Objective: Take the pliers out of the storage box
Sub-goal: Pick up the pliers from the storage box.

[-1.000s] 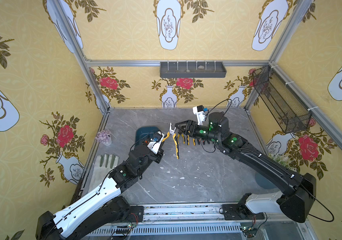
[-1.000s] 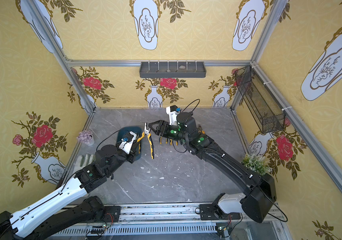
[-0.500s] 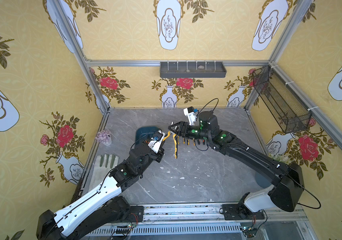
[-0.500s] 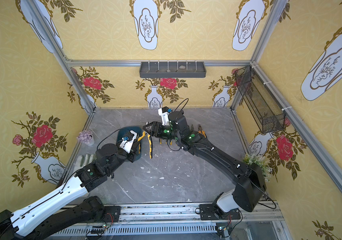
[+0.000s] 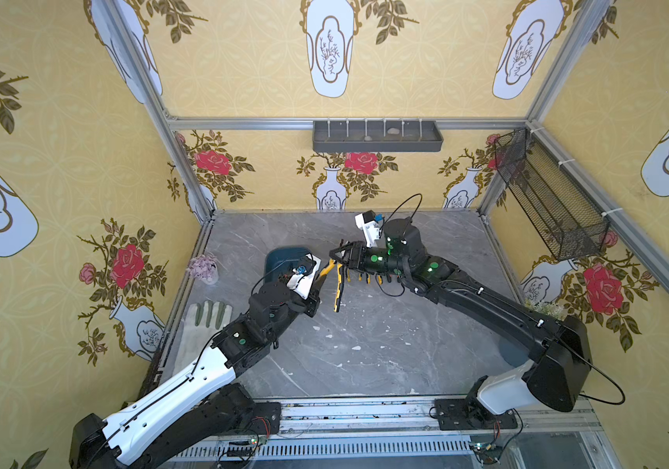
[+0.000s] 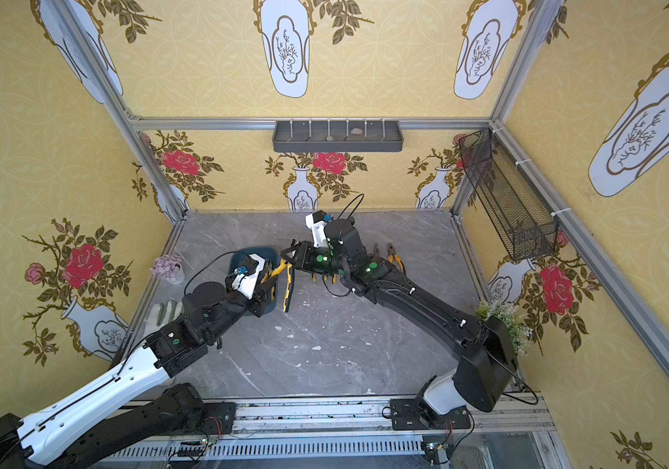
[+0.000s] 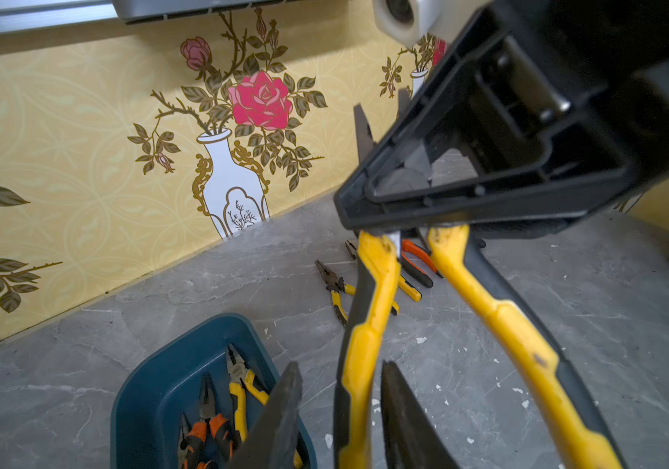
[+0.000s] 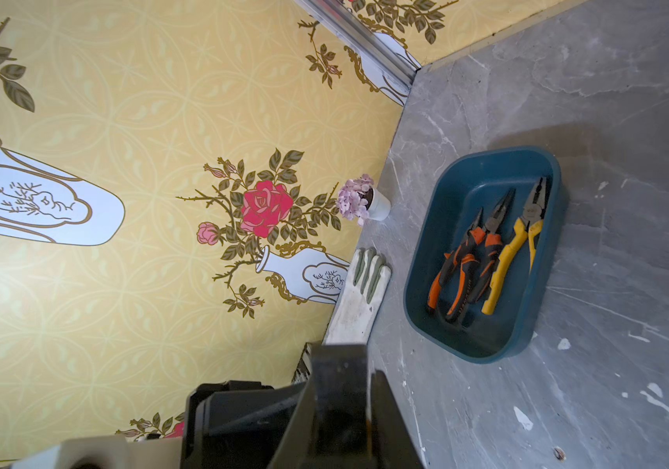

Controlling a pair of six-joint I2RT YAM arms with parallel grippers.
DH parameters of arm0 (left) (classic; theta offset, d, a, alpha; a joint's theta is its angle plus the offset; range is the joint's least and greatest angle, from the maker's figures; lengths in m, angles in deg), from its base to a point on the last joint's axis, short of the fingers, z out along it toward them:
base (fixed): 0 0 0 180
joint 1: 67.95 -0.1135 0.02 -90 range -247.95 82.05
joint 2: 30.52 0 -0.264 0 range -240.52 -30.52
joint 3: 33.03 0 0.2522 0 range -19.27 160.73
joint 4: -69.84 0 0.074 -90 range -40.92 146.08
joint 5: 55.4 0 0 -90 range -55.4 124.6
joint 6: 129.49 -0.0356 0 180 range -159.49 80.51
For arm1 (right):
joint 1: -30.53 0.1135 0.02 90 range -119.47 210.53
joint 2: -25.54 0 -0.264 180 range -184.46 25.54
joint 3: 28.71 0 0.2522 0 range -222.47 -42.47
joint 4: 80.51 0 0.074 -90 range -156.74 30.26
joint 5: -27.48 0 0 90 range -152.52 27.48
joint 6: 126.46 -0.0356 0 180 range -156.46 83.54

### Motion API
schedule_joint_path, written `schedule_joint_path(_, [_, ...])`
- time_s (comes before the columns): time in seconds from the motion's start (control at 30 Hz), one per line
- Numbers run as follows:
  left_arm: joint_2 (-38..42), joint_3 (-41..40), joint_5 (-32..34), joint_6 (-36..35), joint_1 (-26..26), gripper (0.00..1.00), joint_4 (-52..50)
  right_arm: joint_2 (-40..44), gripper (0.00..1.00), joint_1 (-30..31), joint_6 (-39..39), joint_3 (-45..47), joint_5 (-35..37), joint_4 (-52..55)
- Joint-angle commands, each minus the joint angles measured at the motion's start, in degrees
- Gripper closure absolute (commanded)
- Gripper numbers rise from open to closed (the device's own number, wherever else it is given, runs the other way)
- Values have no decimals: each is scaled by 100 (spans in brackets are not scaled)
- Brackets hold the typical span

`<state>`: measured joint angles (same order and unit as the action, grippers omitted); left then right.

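While aloft, yellow pliers (image 7: 367, 325), head between right jaws.

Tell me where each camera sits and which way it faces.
Top views: overhead, looking down at the table; left arm, right arm show.
Left wrist: faces the back wall; left gripper open, right gripper clamping yellow pliers.
Right wrist: faces the left wall; right gripper shows.
Shared: both wrist views see the storage box.
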<state>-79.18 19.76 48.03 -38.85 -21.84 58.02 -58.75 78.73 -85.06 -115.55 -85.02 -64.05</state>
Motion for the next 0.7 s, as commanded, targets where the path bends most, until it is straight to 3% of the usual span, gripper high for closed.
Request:
schedule_joint_path(0.0, [63, -118, -280, 92, -6, 61, 334, 116, 100, -54, 24, -75, 210, -174])
schedule_joint_path(0.67, [-116, -176, -560, 173, -5, 62, 211, 134, 100, -310, -389, 43, -375, -721])
